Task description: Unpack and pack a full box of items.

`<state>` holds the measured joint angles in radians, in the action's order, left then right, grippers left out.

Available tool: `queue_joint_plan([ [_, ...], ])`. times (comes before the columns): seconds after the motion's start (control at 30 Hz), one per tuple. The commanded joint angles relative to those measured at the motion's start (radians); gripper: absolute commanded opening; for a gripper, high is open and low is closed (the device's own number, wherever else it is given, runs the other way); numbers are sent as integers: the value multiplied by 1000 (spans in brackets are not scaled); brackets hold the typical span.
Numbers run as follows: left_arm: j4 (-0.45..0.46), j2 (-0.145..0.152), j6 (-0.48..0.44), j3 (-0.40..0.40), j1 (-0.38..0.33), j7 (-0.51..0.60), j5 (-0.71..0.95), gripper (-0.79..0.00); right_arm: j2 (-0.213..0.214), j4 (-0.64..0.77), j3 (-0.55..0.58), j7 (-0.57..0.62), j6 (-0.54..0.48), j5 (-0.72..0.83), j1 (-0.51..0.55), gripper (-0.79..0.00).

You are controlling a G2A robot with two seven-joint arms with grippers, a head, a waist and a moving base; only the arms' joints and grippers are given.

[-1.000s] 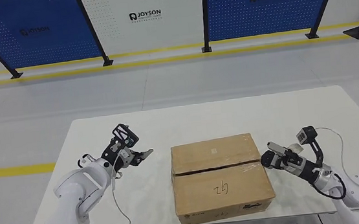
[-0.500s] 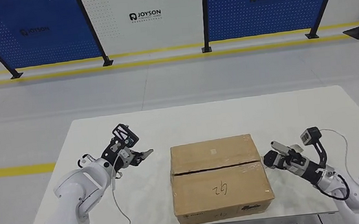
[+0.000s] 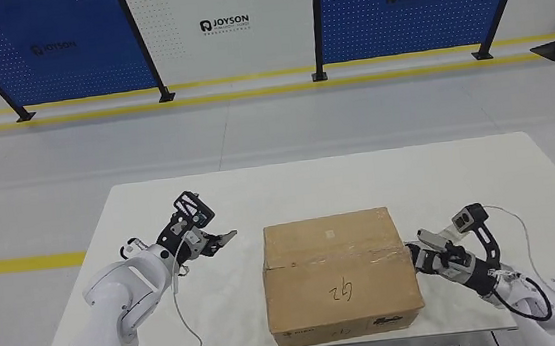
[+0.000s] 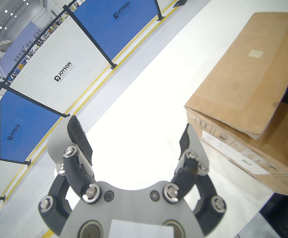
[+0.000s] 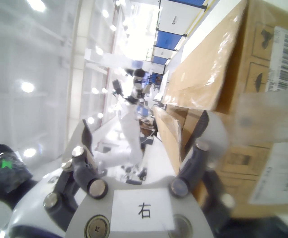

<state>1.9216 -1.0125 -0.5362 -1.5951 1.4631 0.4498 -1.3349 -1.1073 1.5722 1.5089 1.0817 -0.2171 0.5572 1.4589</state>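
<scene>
A brown cardboard box (image 3: 337, 268) stands in the middle of the white table (image 3: 458, 171), its two top flaps parted by an open gap. My left gripper (image 3: 226, 238) hovers open to the left of the box, apart from it; the left wrist view shows its fingers spread (image 4: 130, 124) with the box (image 4: 243, 74) beyond. My right gripper (image 3: 417, 248) is open at the box's right end, by the gap. In the right wrist view (image 5: 144, 119) one finger (image 5: 202, 126) lies close to the box (image 5: 202, 67) where the flaps part.
Beyond the table's far edge stand blue and white partition panels (image 3: 233, 22) on a grey floor with yellow lines. The table has bare surface behind the box and on both sides. The other arm (image 5: 137, 90) appears far off in the right wrist view.
My right gripper has sunk lower and nearer along the box's right end. The box has shifted slightly to the left. The left arm has stayed still.
</scene>
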Motion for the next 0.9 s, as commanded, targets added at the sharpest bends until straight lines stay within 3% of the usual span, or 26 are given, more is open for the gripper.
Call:
queue_joint_plan([
  [0.0, 0, 0, 0, 0, 0, 0, 0, 0, 3, 13, 7, 35, 5, 15, 8, 0],
  [0.2, 0, 0, 0, 0, 0, 0, 0, 0, 13, 66, 14, 203, 18, 72, 45, 0],
  [0.37, 0, 0, 0, 0, 0, 0, 0, 0, 28, 90, 19, 322, 15, -10, 67, 0],
  [0.87, 0, 0, 0, 0, 0, 0, 0, 0, 43, 129, -13, 368, -31, -49, 101, 0],
])
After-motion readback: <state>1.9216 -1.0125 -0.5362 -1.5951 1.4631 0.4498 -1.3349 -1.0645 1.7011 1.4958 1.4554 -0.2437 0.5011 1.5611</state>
